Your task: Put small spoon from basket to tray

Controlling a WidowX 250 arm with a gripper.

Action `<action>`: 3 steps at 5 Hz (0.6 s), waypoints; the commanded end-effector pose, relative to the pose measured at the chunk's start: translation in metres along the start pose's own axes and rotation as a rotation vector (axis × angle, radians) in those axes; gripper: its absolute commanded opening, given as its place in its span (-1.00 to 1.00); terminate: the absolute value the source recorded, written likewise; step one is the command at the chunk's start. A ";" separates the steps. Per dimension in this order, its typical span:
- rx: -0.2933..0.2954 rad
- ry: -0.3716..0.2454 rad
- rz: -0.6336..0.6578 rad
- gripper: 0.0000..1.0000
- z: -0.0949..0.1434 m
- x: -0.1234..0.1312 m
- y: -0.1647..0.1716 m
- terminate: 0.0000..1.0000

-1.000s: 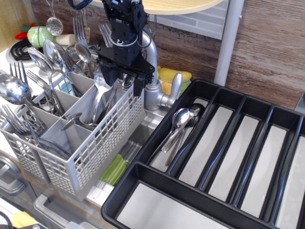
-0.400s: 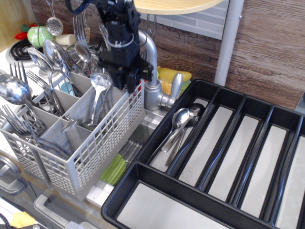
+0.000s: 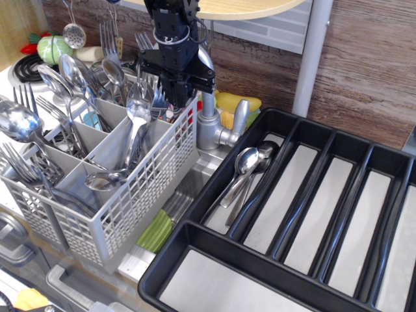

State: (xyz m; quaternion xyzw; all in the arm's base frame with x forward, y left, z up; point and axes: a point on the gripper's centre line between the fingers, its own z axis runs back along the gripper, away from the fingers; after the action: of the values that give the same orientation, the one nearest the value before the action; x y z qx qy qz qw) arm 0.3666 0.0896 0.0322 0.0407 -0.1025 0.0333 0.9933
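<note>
The grey lattice basket (image 3: 140,195) stands at the left, full of spoons and forks. My gripper (image 3: 175,97) hangs over its back right compartment, fingers close together and pointing down. They seem shut on a thin silver small spoon (image 3: 170,112) that stands upright in the compartment; most of it is hidden by the fingers and the basket wall. A larger spoon (image 3: 138,101) leans just left of the gripper. The black tray (image 3: 195,237) lies at the right, with spoons (image 3: 246,162) in its leftmost long compartment.
A chrome faucet (image 3: 209,127) rises between basket and tray, right of the gripper. A yellow sponge (image 3: 231,103) lies behind it and a green object (image 3: 156,231) below the basket. A wooden tabletop (image 3: 240,6) hangs overhead, with a grey post (image 3: 311,58) at the right.
The gripper was low in the basket with its fingers spread; it has closed and shifted slightly right. Spoons in the right compartments have shifted, and one spoon bowl now stands higher.
</note>
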 end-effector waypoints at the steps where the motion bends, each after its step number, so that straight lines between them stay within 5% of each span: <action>1: 0.048 -0.023 0.030 -1.00 0.054 0.012 -0.006 -1.00; 3: 0.028 0.136 0.141 -1.00 0.136 0.024 -0.032 -1.00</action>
State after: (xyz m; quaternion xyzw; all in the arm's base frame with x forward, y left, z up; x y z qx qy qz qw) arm 0.3647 0.0331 0.1609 0.0121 0.0270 0.1304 0.9910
